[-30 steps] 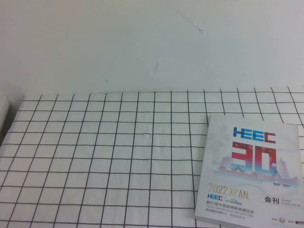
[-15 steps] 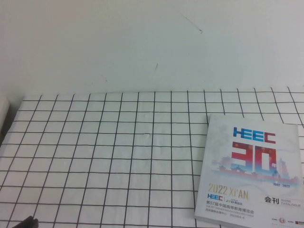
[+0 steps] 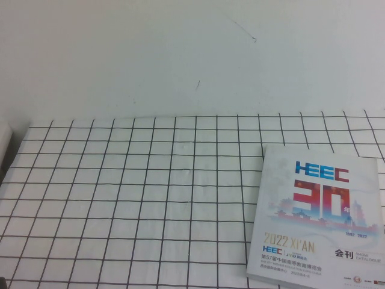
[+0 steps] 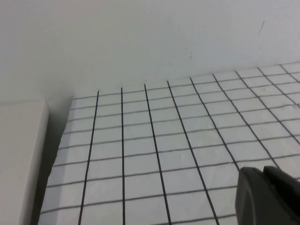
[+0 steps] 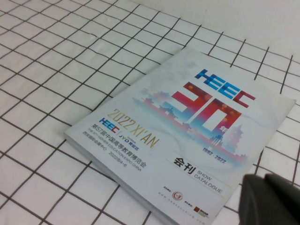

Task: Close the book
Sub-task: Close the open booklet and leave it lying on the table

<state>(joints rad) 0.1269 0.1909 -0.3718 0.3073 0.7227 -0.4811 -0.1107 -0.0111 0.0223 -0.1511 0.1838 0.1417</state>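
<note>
The book (image 3: 319,220) lies closed, cover up, at the lower right of the high view, on the grid cloth (image 3: 132,192). Cover text: "HEEC", "30", "2022 XI'AN", "1992-2022", "会刊 SHOW CATALOGUE". The left gripper (image 4: 269,197) is over bare cloth. The right gripper (image 5: 269,199) is near the book's "SHOW CATALOGUE" corner. Whether either pincer is apart or together cannot be told.

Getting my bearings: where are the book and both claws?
book (image 3: 319,217), high view, cover's middle.
left claw (image 4: 266,192), left wrist view, dark tip, over cloth (image 4: 140,154).
right claw (image 5: 268,199), right wrist view, dark tip, near book.
</note>
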